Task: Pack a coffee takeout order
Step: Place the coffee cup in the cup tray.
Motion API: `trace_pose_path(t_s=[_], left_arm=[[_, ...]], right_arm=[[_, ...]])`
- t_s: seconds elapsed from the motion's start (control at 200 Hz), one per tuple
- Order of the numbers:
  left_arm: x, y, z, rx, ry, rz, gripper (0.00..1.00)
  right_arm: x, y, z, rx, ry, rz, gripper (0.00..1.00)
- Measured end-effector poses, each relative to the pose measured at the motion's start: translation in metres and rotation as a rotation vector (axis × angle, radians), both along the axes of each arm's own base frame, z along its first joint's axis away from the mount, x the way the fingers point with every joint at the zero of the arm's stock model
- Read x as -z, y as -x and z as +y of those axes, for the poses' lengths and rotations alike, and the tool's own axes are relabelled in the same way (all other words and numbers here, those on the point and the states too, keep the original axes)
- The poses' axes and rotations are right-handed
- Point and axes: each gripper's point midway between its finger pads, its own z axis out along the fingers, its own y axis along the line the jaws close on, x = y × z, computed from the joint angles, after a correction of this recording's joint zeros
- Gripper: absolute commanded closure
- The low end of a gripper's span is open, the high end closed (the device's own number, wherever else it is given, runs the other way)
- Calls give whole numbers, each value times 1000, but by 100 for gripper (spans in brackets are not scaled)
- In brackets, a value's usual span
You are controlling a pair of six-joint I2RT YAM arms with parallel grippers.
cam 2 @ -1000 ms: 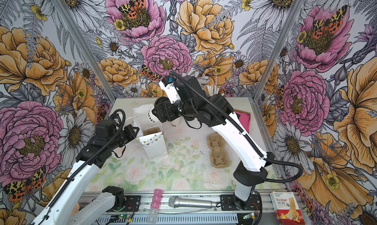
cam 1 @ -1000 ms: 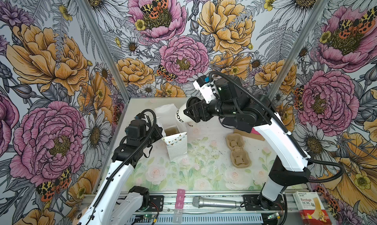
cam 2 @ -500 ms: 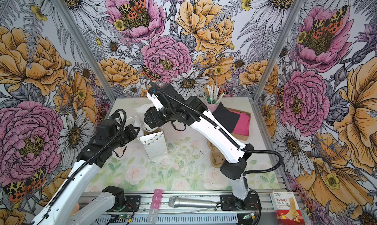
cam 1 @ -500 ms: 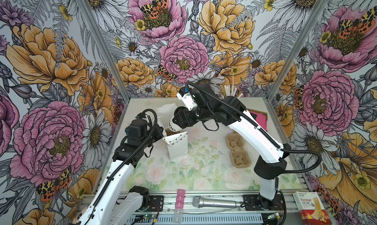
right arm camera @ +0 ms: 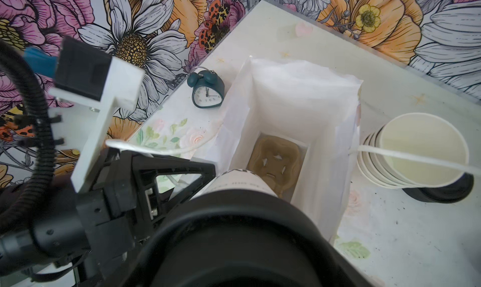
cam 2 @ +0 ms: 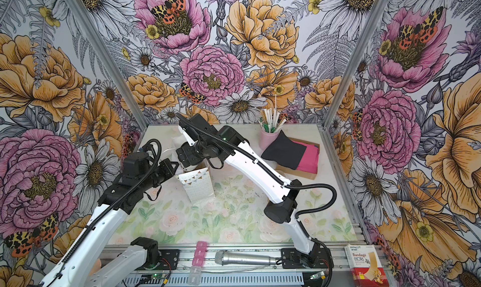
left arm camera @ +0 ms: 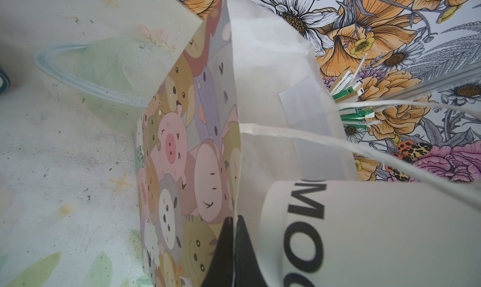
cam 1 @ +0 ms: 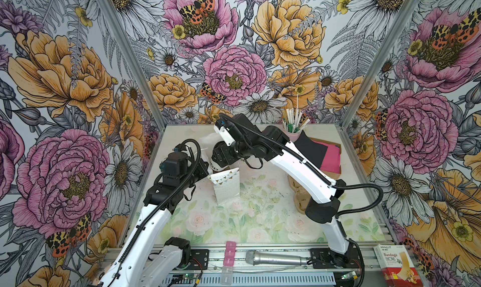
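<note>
Floral-print table (cam 1: 234, 220) is carrying the lot. Paper bag (cam 1: 226, 188) is standing upright mid-left, with a pulp cup carrier (cam 1: 298, 201) lying flat to its right. Pink straw cup (cam 1: 294, 134) and brown board (cam 2: 308, 174) are sitting at the back. Alarm clock (right arm camera: 207, 90) and cup stack (right arm camera: 416, 153) are flanking the bag.

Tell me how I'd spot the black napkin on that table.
Start at the far right corner of the table, where a pink cup of straws stands. Just beside that cup lies the black napkin, partly covering a pink napkin on brown cardboard. It is the only flat black sheet there; its neighbour is bright pink.
</note>
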Motion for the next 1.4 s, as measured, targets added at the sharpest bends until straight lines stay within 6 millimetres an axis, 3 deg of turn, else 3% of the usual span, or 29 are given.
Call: trace_pose_path(t_s=[0.62, 1.096, 1.401], left_arm=[[0, 0, -2, 16, -8, -7, 100], [1, 1, -4, 23, 3, -23, 100], [-1, 9, -8, 5, 70, -26, 100]], right_arm=[[69, -27, 16, 30, 110, 59, 16], [118, -26, 16, 24, 214, 133, 19], [147, -20, 5, 66, 291, 194, 20]])
